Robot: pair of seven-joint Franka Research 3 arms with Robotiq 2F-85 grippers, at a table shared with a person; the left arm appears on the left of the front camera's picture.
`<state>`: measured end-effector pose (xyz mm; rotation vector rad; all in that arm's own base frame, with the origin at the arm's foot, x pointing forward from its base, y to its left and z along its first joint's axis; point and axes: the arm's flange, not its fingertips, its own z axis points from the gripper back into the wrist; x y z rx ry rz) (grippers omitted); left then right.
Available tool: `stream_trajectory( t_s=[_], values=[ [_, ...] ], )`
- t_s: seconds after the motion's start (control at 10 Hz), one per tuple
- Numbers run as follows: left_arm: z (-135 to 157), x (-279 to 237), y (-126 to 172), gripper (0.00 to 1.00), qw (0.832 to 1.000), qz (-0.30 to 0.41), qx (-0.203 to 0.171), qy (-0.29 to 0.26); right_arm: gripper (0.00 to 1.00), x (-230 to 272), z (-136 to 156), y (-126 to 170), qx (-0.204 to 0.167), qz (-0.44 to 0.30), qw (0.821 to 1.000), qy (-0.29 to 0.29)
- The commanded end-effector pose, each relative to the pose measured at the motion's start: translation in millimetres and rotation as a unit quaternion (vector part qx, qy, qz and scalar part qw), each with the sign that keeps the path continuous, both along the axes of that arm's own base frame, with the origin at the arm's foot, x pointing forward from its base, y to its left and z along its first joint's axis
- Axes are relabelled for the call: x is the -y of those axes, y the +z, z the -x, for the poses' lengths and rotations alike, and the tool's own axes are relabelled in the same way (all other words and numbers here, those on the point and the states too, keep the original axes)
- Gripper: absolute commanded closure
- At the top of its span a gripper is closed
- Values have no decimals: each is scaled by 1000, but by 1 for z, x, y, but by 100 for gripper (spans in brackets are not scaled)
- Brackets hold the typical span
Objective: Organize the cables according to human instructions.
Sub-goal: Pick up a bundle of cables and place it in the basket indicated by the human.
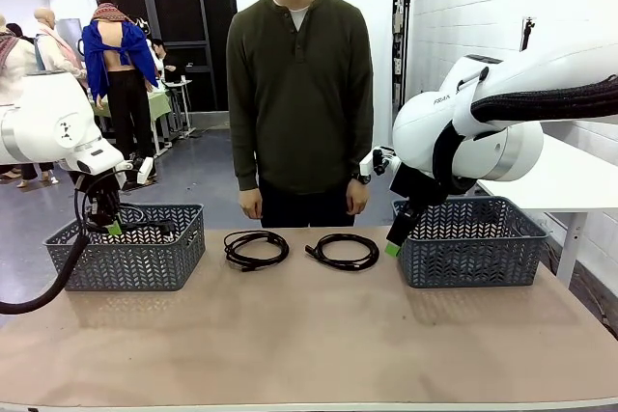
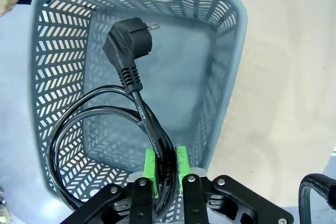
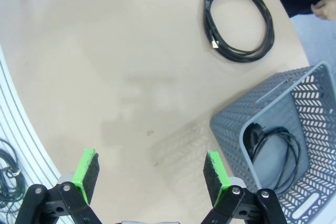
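Left gripper [image 2: 166,167] is above the left basket [image 2: 231,35], jaws narrow, pinching one cable [image 2: 143,114]. I see its loop and plug hanging over that basket's inside. Right of the left basket two coils lie on the table [image 1: 309,335]: the nearer coil [image 1: 231,252], then the farther coil [image 3: 209,22]. Farther right, the right basket [image 3: 231,129] holds a fourth cable [image 3: 253,139]. Right gripper [image 3: 151,156] is spread wide and empty.

Two cables [image 1: 257,249] between two baskets [image 1: 135,262]

Partial lettering "FRAN" on the white right arm [image 1: 462,115], fine print along the cable [image 2: 148,128] unreadable
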<state>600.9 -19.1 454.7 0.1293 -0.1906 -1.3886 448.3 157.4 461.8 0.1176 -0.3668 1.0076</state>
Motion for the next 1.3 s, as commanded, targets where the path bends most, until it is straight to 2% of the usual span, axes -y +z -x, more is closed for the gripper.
stream_trajectory(
  t_s=[0.0,0.3,0.4,0.9,1.2],
  values=[
    [-15,-2,6,100,1000,4,10,-2,0,0,0,-2,0,1,1000,-2],
    [-26,1,11,100,1000,2,11,-3,0,0,0,-2,0,1,1000,-2],
    [-28,2,10,96,1000,4,6,-1,0,0,0,-2,0,1,1000,-2],
    [-36,5,15,0,999,23,10,25,0,0,0,-2,0,1,1000,-2],
    [-31,4,19,0,1000,18,3,25,0,0,0,-2,0,1,1000,-2]
  ],
)
